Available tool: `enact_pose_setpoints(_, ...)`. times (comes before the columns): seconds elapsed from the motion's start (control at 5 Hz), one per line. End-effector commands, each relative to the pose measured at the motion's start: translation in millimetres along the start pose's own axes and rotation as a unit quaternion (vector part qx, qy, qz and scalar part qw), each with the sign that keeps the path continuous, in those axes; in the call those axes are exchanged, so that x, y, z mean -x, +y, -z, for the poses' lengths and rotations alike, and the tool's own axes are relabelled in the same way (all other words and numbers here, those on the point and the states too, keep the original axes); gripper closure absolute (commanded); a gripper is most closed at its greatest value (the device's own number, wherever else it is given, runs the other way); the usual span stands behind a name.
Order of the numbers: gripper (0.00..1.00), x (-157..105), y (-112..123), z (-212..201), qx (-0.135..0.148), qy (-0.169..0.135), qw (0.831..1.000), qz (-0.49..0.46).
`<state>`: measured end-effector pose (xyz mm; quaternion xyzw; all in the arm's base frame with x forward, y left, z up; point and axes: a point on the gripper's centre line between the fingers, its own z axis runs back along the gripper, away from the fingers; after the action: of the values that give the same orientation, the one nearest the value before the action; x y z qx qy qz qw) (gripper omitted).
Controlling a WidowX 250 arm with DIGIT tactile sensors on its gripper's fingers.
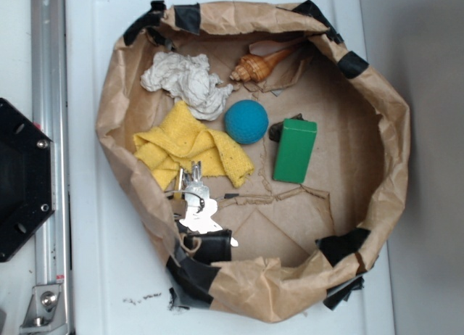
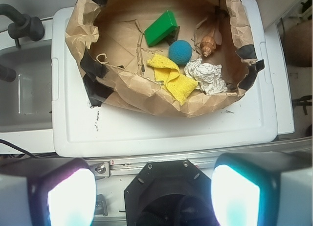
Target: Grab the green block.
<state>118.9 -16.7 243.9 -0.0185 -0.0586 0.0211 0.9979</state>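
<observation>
The green block (image 1: 295, 151) stands on the brown paper floor of a paper-bag basket (image 1: 116, 96), just right of a teal-blue ball (image 1: 246, 122). In the wrist view the green block (image 2: 161, 27) lies far ahead inside the basket, left of the ball (image 2: 180, 51). My gripper (image 2: 153, 196) is open, its two bright pads (image 2: 71, 196) wide apart at the bottom of that view, high above the robot base and well short of the basket. Nothing sits between them. The gripper does not show in the exterior view.
Inside the basket lie a yellow cloth (image 1: 188, 146), a crumpled white cloth (image 1: 187, 81), a brown seashell (image 1: 255, 65) and a bunch of keys (image 1: 197, 208). The basket rests on a white lid (image 2: 161, 123). The black robot base (image 1: 22, 179) and a metal rail (image 1: 49, 132) stand to the left.
</observation>
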Motion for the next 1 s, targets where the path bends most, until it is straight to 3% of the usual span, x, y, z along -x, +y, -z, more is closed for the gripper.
enact_pose_setpoints(0.0,0.0,0,0,0,0.0,0.0,1.0,0.0)
enact_pose_setpoints(0.2,0.0,-43,19,55,-0.077,-0.036,0.989,-0.117)
enact_pose_setpoints(0.4,0.0,-83,26,86,-0.045,-0.101,0.975,-0.193)
enact_pose_setpoints(0.6,0.0,-112,23,108,-0.008,-0.116,0.965,-0.234)
enact_pose_setpoints(0.8,0.0,-130,24,139,-0.016,-0.117,0.936,-0.332)
